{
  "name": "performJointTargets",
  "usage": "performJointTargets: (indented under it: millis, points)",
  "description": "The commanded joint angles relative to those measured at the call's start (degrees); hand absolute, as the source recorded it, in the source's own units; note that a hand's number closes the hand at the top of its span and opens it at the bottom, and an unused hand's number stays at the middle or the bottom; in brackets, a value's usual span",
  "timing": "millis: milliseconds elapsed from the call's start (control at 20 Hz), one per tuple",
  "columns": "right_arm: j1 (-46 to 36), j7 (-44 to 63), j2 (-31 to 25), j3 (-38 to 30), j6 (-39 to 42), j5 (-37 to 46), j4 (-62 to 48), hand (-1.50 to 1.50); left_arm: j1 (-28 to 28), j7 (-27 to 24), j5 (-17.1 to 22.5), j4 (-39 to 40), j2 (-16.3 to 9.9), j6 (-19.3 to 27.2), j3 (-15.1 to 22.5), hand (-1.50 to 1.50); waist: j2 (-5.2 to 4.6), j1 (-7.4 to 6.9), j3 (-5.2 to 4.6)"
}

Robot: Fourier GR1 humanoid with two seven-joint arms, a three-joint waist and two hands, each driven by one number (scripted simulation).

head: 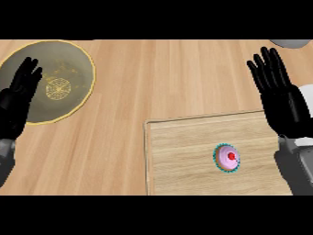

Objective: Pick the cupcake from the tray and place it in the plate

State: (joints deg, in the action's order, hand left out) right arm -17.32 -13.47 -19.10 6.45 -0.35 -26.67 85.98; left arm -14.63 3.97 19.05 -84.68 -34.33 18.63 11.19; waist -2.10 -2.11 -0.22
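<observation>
Cupcake (227, 158): sitting on the wooden tray (186, 156) (pink top, red dot).
Plate (74, 62): far right, beside the tray.
Left hand (9, 108): fingers straight, holding nothing.
Right hand (284, 101): same, beside the tray.

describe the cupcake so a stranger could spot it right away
Find the light wooden tray at the counter's lower right. The cupcake sits right of the tray's middle, the only thing on it: pink frosting, red centre, teal wrapper edge.

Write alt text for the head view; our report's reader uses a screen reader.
A pink cupcake sits on a wooden tray at lower right; a gold-rimmed bowl lies upper left. The left hand and right hand are open, holding nothing.
</observation>
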Motion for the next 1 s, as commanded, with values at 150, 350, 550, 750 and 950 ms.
performJointTargets:
  millis: [150, 350, 550, 750, 950]
  points:
    - [-8.4, 7.0, -12.0, -7.8, 5.1, -1.7, -2.7, 1.50, 8.4, 2.7, 2.8, 4.0, 7.8, -1.2, 4.4, 0.00, 1.80, 1.65, 0.11]
    - [-4.1, 8.1, -23.0, -7.1, -4.5, 16.3, -5.2, 1.50, 11.1, 4.5, 5.1, 4.6, 12.3, -1.4, 7.2, 0.00, 1.57, 4.51, -0.33]
    - [2.4, 3.3, -12.3, -9.6, -14.1, 14.4, -0.9, -1.50, 13.5, 2.2, 2.9, 4.9, 16.0, -0.9, 10.3, 0.00, 2.26, 3.22, 0.19]
    - [8.4, -0.6, -12.9, -13.1, -6.6, 11.1, 3.4, -1.50, 10.8, 4.8, 2.3, 5.7, 16.8, -2.0, 8.3, 0.00, 2.17, 2.68, 0.21]
    - [11.8, 3.6, -17.9, -13.3, -1.7, 12.6, 8.3, -1.50, 13.2, 6.1, 2.1, 1.6, 15.8, -2.6, 7.4, 0.00, 2.23, 2.49, 0.21]
